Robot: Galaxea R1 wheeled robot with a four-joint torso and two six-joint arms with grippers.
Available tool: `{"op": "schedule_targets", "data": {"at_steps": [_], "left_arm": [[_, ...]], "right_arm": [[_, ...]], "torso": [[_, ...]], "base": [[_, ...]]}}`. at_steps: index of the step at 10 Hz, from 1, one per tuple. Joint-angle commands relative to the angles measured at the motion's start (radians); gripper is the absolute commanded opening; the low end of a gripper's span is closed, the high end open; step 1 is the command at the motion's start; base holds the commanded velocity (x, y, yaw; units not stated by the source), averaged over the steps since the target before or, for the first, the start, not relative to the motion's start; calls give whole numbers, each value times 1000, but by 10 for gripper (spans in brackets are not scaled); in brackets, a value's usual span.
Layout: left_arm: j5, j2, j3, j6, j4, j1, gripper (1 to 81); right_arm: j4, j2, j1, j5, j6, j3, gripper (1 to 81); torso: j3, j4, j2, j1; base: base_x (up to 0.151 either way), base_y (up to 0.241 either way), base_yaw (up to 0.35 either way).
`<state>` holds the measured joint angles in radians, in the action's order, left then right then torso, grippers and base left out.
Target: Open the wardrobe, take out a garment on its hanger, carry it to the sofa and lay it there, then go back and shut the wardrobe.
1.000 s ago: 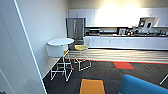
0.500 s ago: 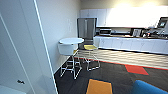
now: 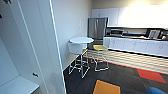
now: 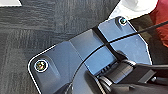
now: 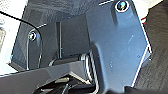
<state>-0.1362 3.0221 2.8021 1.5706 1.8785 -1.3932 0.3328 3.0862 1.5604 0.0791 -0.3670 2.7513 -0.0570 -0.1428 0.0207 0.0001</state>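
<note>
I see the garment [image 4: 160, 22] beside my left wrist: soft, light, floppy (sleeves will trail), so I would hold the hanger hook. Whether the fingers are apart or together, I cannot tell.

The left wrist plate [image 4: 100, 57] hangs face-down over dark carpet, a black cable crossing it. The right wrist plate [image 5: 117, 45] tilts steeply above that carpet. Fingers indistinct on both.

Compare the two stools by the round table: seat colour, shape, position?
The white stool has a wrapped bucket seat with a back; the yellow stool has a flat pad seat. The white stool stands nearer the camera, the yellow stool nearer the fridge. Both sit on thin metal frames beside the round table.
</note>
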Motion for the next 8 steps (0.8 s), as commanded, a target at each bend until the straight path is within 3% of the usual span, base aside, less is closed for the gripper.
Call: {"op": "schedule_targets", "data": {"at_steps": [1, 8], "left_arm": [[40, -2, 2, -6, 8, 59, 811], [40, 0, 2, -6, 17, 58, 811]], "right_arm": [[-4, 7, -38, -45, 2, -1, 811], [-3, 10, -45, -53, 2, -1, 811]], "torso": [[0, 0, 0, 0], [0, 0, 0, 0]], "base": [[0, 0, 296], [0, 0, 298]]}}
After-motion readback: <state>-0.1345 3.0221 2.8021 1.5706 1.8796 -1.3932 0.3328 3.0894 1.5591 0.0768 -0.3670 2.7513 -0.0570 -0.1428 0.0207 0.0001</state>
